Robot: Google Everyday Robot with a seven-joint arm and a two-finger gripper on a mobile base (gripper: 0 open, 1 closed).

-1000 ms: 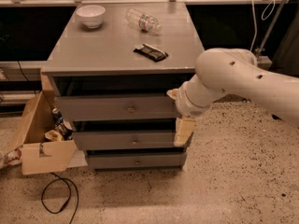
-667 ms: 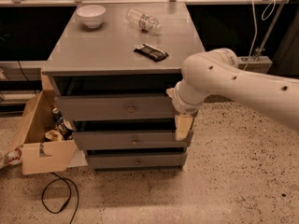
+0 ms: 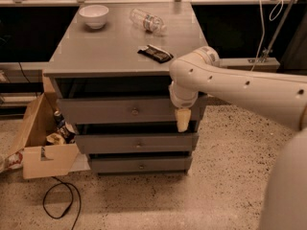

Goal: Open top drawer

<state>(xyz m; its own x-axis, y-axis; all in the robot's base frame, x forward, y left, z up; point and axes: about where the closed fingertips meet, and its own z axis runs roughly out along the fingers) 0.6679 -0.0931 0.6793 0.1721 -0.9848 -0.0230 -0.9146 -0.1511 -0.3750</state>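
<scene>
The top drawer point(image 3: 110, 111) is the widest grey front of three, just under the grey cabinet top point(image 3: 110, 51), with a small round metal knob point(image 3: 135, 111) at its centre. A dark gap shows above its front. My gripper point(image 3: 182, 120) hangs downward from the white arm point(image 3: 225, 80), in front of the right end of the top drawer's front, to the right of the knob and apart from it. Its cream tip reaches down to the drawer's lower edge.
The two shorter drawers, the middle one point(image 3: 136, 143) and the bottom one point(image 3: 140, 165), sit below. A white bowl point(image 3: 94, 15), a lying plastic bottle point(image 3: 148, 20) and a dark snack bar point(image 3: 154, 53) are on top. An open cardboard box point(image 3: 45, 150) and a black cable point(image 3: 60, 200) lie on the floor to the left.
The arm has swung left and the gripper has moved a little left and down along the top drawer's front. The drawers have not moved.
</scene>
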